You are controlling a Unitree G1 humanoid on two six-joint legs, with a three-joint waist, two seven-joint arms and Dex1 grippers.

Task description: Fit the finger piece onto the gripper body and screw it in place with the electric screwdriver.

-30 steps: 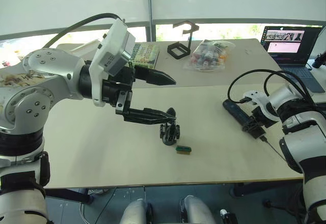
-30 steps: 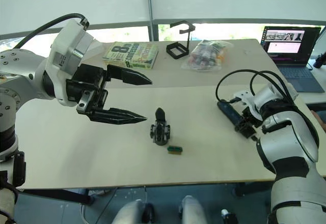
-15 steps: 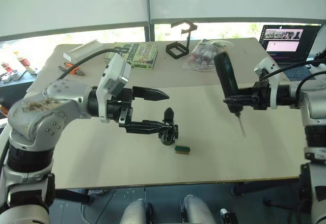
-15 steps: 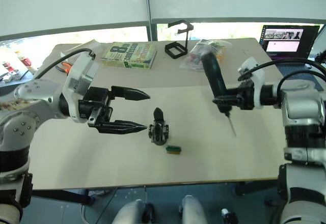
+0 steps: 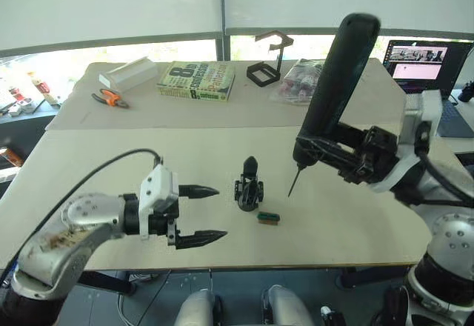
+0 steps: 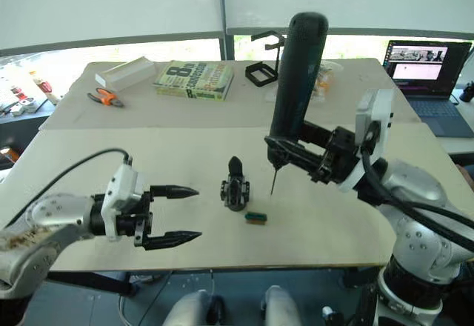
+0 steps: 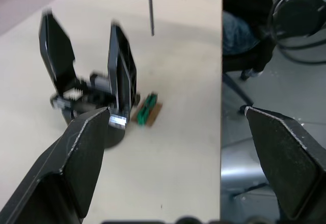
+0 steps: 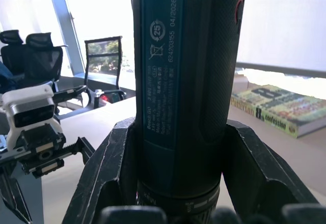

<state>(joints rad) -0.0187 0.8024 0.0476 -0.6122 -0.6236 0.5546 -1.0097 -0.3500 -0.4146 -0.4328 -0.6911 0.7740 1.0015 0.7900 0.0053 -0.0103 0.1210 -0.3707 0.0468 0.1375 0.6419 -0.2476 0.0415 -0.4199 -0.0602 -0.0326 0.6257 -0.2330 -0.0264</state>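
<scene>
The gripper body [image 5: 249,190] stands mid-table, a small black block on a round base. In the left wrist view the gripper body [image 7: 91,99] carries two upright black fingers side by side; I cannot tell which is the finger piece. My left gripper [image 5: 221,212] hovers open and empty to its left, near the front edge. My right gripper [image 5: 323,150] is shut on the lower end of the electric screwdriver [image 5: 337,81], a thick black cylinder held upright and tilted. Its thin bit [image 5: 293,183] hangs just right of the gripper body, above the table.
A small green-and-brown block [image 5: 268,218] lies by the gripper body's right front. At the back are a book [image 5: 196,80], a black wire stand [image 5: 268,58], a clear bag [image 5: 302,81], orange pliers [image 5: 111,98] and a white box [image 5: 129,72]. A laptop [image 5: 426,63] sits far right.
My right arm has lifted the screwdriver off the table, stood it up and carried it left to the gripper body. My left gripper has drawn back and down from the gripper body, staying open.
</scene>
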